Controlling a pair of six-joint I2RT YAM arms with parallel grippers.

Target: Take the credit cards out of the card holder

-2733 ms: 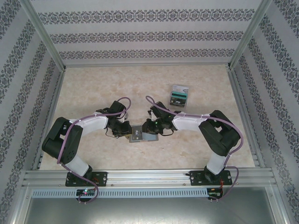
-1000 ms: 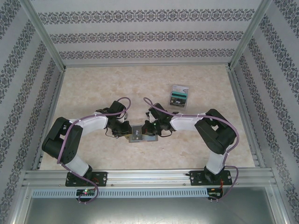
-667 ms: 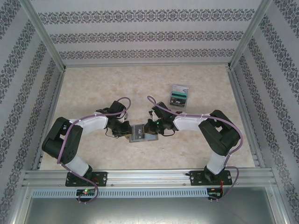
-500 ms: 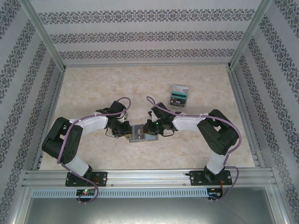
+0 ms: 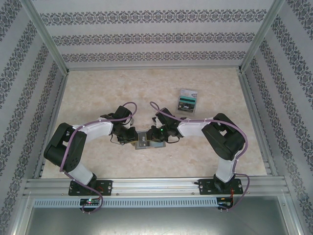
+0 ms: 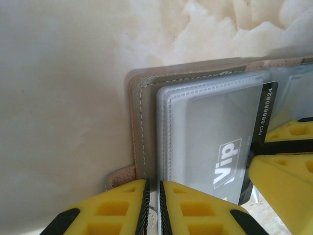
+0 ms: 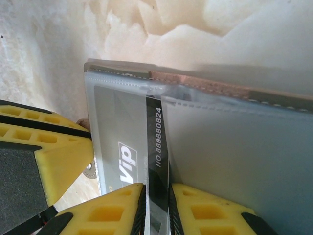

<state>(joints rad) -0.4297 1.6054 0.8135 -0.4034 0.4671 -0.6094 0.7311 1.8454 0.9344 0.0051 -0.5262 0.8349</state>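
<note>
Your card holder [image 5: 146, 142] lies open and flat on the desk [image 5: 107, 88], right between your two tools, so the opening step looks done. Your left tool [image 6: 151, 205] has its jaws nearly closed on the near edge of the holder's left half, beside the small side tab. That reads as a clamp pinning the holder down.

Just ahead of that tool is the clear stitched sleeve, and inside it a dark Vip card [image 6: 215, 147]. The card's numbered black end pokes past the sleeve's open side, towards your right tool [image 7: 156, 205]. By my read the card is partly out of its pocket, not free.

Your right tool straddles that black end, jaws a narrow gap apart with the strip running between them. You can't tell from here whether the jaws are biting the card or only standing beside it.

No card lies loose on the desk near either tool, so none has come out so far. What's left, as I judge it, is a firm hold on that black end and a pull away from the left tool, then any further cards. Only one card is visible in the holder.

Well beyond your right tool sits a clear plastic case [image 5: 187, 101] with green-and-black contents, apart from all this.
</note>
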